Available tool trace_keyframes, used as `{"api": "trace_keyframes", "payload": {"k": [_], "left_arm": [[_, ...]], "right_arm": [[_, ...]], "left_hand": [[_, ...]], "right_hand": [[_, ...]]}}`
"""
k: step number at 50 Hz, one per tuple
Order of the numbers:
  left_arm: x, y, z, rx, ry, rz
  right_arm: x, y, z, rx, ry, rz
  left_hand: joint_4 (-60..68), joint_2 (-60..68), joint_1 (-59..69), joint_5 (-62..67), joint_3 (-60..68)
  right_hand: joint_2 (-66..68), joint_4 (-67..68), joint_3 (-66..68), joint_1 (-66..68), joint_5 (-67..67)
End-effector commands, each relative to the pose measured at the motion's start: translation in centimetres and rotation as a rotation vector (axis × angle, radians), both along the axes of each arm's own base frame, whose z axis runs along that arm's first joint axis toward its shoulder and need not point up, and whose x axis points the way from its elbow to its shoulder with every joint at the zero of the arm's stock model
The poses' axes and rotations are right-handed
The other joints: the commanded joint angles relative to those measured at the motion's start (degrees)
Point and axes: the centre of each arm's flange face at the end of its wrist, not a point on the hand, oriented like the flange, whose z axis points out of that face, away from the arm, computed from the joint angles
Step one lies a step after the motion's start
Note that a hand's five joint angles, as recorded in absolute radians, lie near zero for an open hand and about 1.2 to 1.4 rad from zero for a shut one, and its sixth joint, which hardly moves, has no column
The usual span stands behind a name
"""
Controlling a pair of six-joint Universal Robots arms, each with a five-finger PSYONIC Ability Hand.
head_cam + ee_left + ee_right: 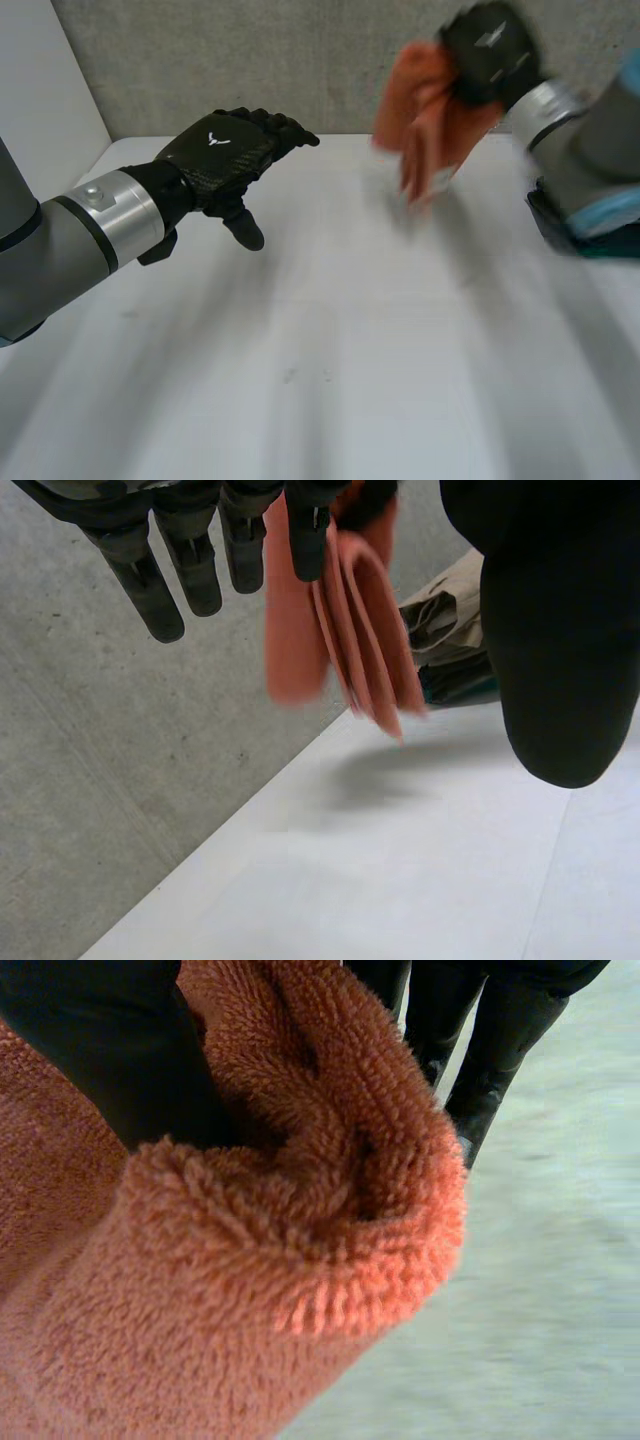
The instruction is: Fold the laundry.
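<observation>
An orange towel (250, 1290), thick and fleecy, is bunched right up against my right hand (110, 1050). The thumb presses into a rolled fold of it and pinches it against the fingers (500, 1050), which reach past the cloth. From the head view, this hand holds the towel in the air over the far right of the white bench (320, 380). The cloth hangs below the hand in loose folds, clear of the surface. My left hand (225, 155) hovers over the far left of the bench, well apart from the towel, palm down. Its fingers (190, 560) are straight and slightly spread, its thumb (560, 630) points down, and it holds nothing. Past the hanging towel, at the bench's right side, lies a crumpled tan garment (450, 620) on top of something teal (455, 685).
</observation>
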Motion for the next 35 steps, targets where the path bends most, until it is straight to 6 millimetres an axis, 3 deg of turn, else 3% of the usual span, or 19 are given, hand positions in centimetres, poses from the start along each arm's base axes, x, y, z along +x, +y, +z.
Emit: {"api": "trace_keyframes", "payload": {"k": [1,7,11,12,15,20,24,30,35], "left_arm": [[-0.2,0.2,0.1,-0.003,0.001,-0.007],[-0.2,0.3,0.0,0.0,0.0,-0.01],[-0.3,0.4,0.0,0.0,0.0,-0.012],[-0.3,0.4,0.0,0.0,0.0,-0.012],[-0.3,0.4,-0.1,0.001,0.0,-0.012],[-0.3,0.4,-0.2,0.006,-0.002,-0.013],[-0.3,0.5,-0.3,0.01,-0.004,-0.013],[-0.3,0.5,-0.2,0.008,-0.003,-0.013],[-0.2,0.5,-0.3,0.01,-0.004,-0.012]], "right_arm": [[-9.5,-5.8,6.9,-0.147,-0.123,-0.075],[-14.9,-9.1,5.0,-0.141,-0.103,-0.113],[-18.4,-10.8,1.4,-0.083,-0.082,-0.145],[-20.0,-11.2,-0.3,-0.049,-0.078,-0.163],[-22.4,-11.4,-3.3,0.014,-0.074,-0.198],[-24.6,-10.4,-6.8,0.107,-0.072,-0.221],[-27.0,-9.2,-7.5,0.146,-0.069,-0.25],[-27.7,-8.2,-7.7,0.176,-0.064,-0.231],[-28.4,-7.5,-6.1,0.155,-0.058,-0.243]], "left_hand": [[0.54,0.39,1.3,-0.55,-0.04],[0.54,0.39,1.3,-0.55,-0.04],[0.54,0.39,1.3,-0.55,-0.04],[0.54,0.39,1.3,-0.55,-0.04],[0.54,0.39,1.3,-0.55,-0.04],[0.54,0.39,1.3,-0.55,-0.04],[0.54,0.39,1.3,-0.55,-0.04],[0.54,0.39,1.3,-0.55,-0.04],[0.71,0.55,1.46,-0.39,0.13]], "right_hand": [[12.7,11.85,13.45,27.21,15.98],[12.7,11.85,13.45,27.21,15.98],[12.7,11.85,13.45,27.21,15.98],[12.7,11.85,13.45,27.21,15.98],[12.7,11.85,13.45,27.21,15.98],[12.7,11.85,13.45,27.21,15.98],[12.7,11.85,13.45,27.21,15.98],[12.7,11.85,13.45,27.21,15.98],[12.7,11.85,13.45,27.21,15.98]]}}
